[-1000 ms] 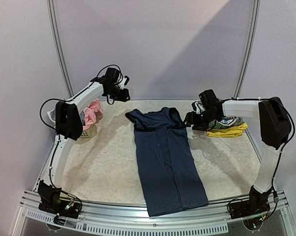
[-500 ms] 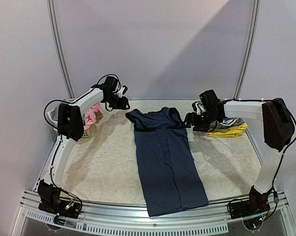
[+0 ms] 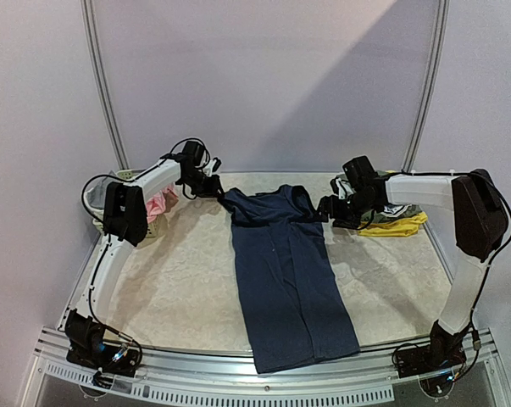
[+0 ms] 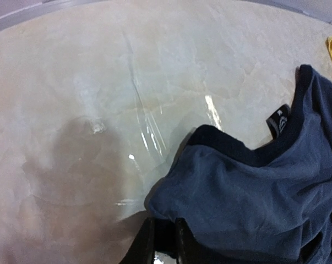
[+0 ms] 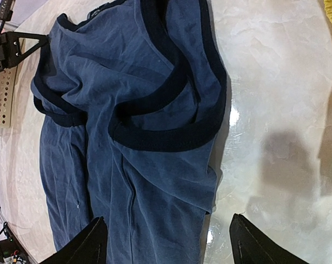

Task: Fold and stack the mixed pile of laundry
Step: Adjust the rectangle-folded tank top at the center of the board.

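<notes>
A long navy sleeveless dress (image 3: 285,271) lies flat down the middle of the table, neckline at the far end. My left gripper (image 3: 213,187) is down at its far left shoulder. In the left wrist view the fingers (image 4: 164,245) stand close together, with the dark corner of the dress (image 4: 254,203) pinched between them. My right gripper (image 3: 327,209) hovers at the far right shoulder. Its jaws (image 5: 171,245) are spread wide open over the dress (image 5: 143,110) just below the armhole, holding nothing.
A pale lattice basket (image 3: 97,197) with pink cloth (image 3: 160,203) sits at the far left, partly behind the left arm. A small stack with a yellow piece (image 3: 397,227) and a printed piece (image 3: 397,209) lies at the far right. Bare marbled table (image 3: 179,280) flanks the dress.
The left arm came down to the dress's left shoulder, and its jaws widened and then narrowed on the cloth. The right gripper barely moved.
</notes>
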Tool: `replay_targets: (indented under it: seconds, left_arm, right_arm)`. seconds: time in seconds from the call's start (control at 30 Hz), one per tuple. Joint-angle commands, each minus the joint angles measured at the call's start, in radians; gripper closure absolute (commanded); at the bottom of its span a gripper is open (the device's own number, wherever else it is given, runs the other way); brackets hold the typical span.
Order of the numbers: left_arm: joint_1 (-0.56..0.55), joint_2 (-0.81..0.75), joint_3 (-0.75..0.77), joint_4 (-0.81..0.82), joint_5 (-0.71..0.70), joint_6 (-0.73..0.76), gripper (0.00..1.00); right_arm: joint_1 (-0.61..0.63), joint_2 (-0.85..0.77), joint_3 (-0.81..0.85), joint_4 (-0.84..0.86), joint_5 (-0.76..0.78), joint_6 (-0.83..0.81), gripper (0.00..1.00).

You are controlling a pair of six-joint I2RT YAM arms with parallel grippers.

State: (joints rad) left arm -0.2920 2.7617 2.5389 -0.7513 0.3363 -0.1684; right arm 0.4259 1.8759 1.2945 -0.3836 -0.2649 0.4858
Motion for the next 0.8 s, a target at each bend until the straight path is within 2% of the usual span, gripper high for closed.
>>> replay_targets:
  seconds: [0.0,0.03,0.37,0.77]
  left_arm:
    - [0.01,0.024,0.019,0.02,0.02,-0.016,0.97]
    - [0.01,0.018,0.019,0.022,0.023,-0.021,1.0]
    - [-0.004,-0.078,0.026,0.062,0.033,-0.067,1.0]
    - [-0.026,-0.11,0.077,0.117,0.043,-0.114,1.0]
  right_arm:
    - [0.007,-0.023,-0.011,-0.009,0.014,-0.013,0.23]
    - [0.008,-0.022,-0.012,-0.008,0.014,-0.013,0.23]
    - [0.008,-0.016,-0.012,0.001,0.009,-0.018,0.23]
    - [0.007,-0.002,-0.02,0.018,-0.008,-0.025,0.23]
